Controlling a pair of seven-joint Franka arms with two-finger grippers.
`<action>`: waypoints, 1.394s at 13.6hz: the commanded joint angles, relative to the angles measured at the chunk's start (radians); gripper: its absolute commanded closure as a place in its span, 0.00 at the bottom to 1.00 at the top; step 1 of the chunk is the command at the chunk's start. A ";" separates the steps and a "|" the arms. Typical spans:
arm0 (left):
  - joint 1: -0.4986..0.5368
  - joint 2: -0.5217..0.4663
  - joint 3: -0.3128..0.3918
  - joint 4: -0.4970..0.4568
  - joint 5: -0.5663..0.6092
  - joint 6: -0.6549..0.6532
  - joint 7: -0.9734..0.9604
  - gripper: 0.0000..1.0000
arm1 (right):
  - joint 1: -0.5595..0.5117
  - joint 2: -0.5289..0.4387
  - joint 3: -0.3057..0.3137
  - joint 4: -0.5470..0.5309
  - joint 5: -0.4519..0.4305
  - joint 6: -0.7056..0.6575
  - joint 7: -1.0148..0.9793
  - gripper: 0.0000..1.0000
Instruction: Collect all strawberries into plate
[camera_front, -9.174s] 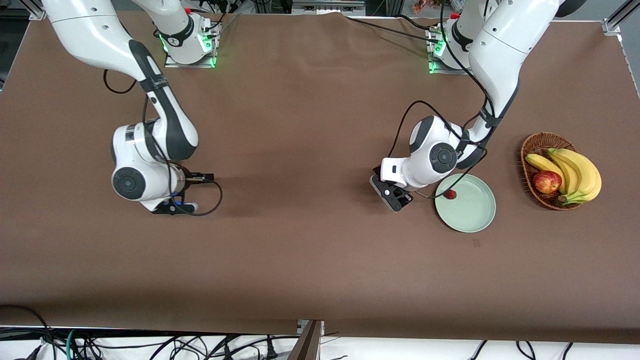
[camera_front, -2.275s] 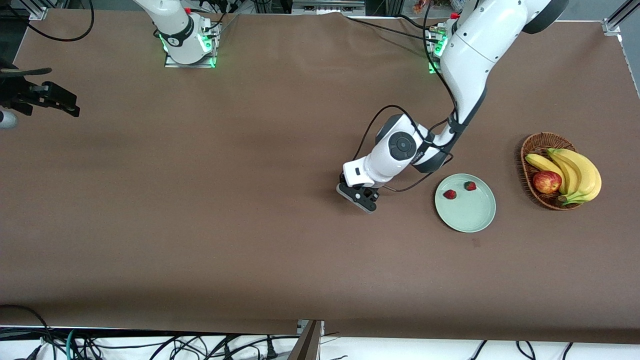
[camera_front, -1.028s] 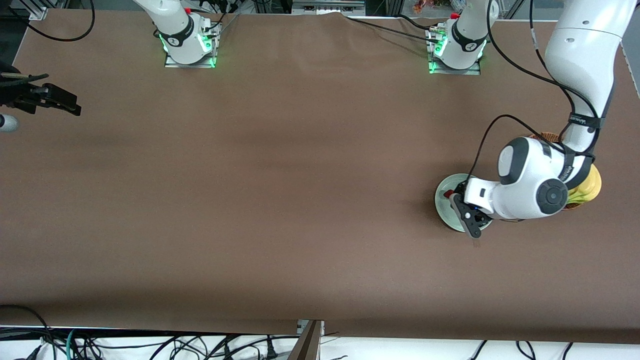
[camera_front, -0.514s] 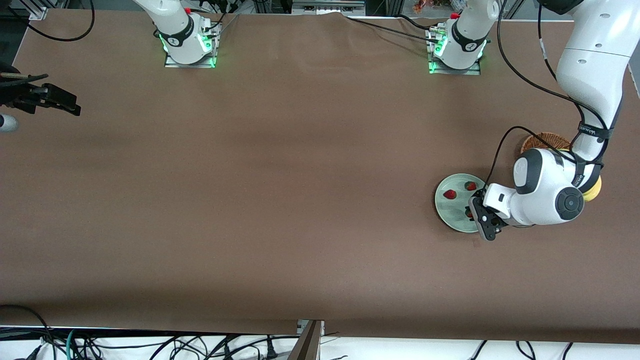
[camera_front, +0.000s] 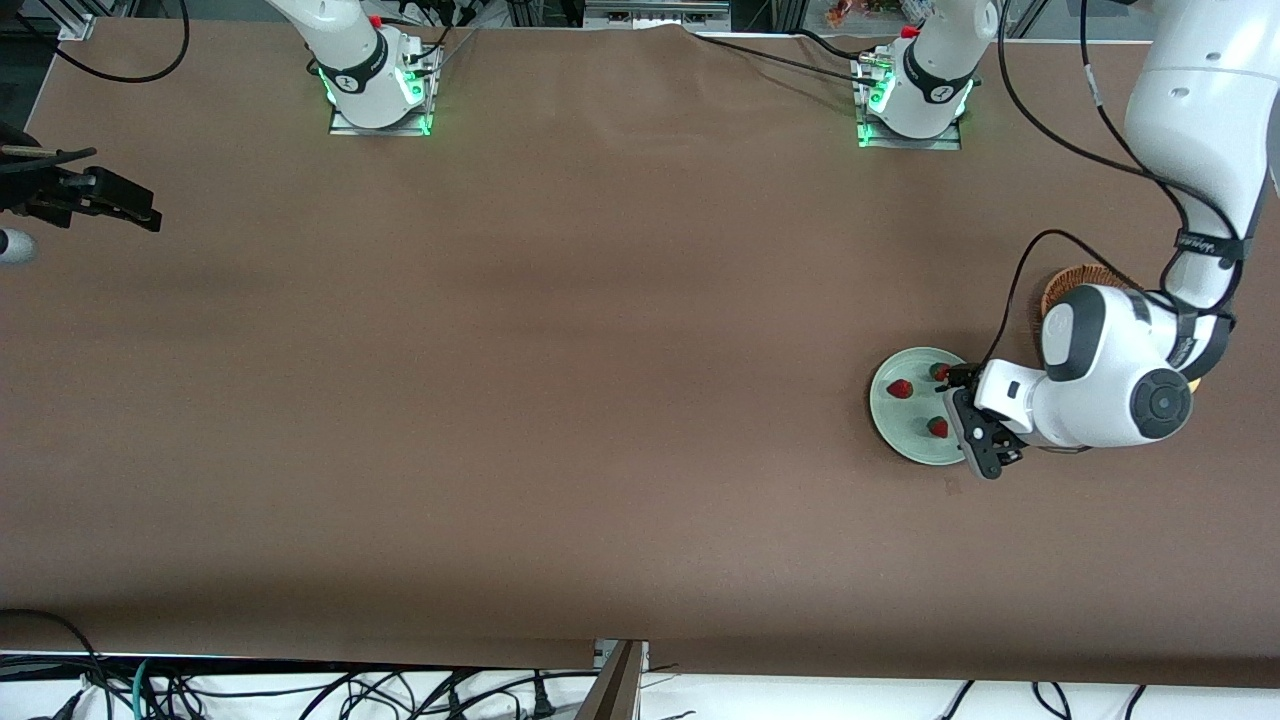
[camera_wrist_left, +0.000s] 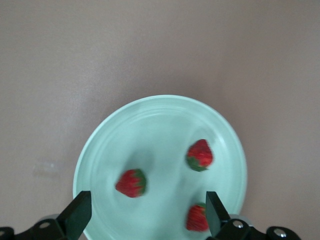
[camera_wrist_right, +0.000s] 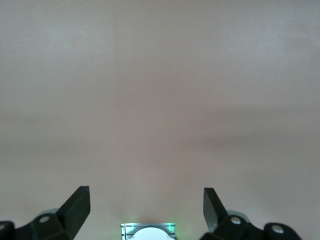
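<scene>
The pale mint-green plate lies toward the left arm's end of the table. Three strawberries lie in it, apart from one another: one, one and one. My left gripper is open and empty over the plate's rim on the basket's side. In the left wrist view the plate holds the three berries, and my gripper is spread wide above them. My right gripper waits, open and empty, at the right arm's end of the table; it also shows in the right wrist view.
The brown wicker basket stands beside the plate and is mostly hidden under my left arm. The right arm's base plate shows in the right wrist view. A small dark spot marks the cloth near the plate.
My left gripper came over the plate, let go of the third strawberry there, and has drawn back toward the basket. The right arm has moved up and aside.
</scene>
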 joint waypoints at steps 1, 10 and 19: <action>-0.005 -0.074 -0.021 0.041 -0.051 -0.145 -0.130 0.00 | -0.003 -0.005 -0.002 0.005 0.016 0.001 0.000 0.00; -0.011 -0.186 -0.038 0.341 -0.046 -0.578 -0.535 0.00 | -0.003 0.012 -0.001 0.034 0.010 -0.005 -0.001 0.00; -0.373 -0.497 0.379 0.130 -0.091 -0.489 -0.874 0.00 | -0.003 0.013 0.000 0.034 0.012 -0.005 -0.003 0.00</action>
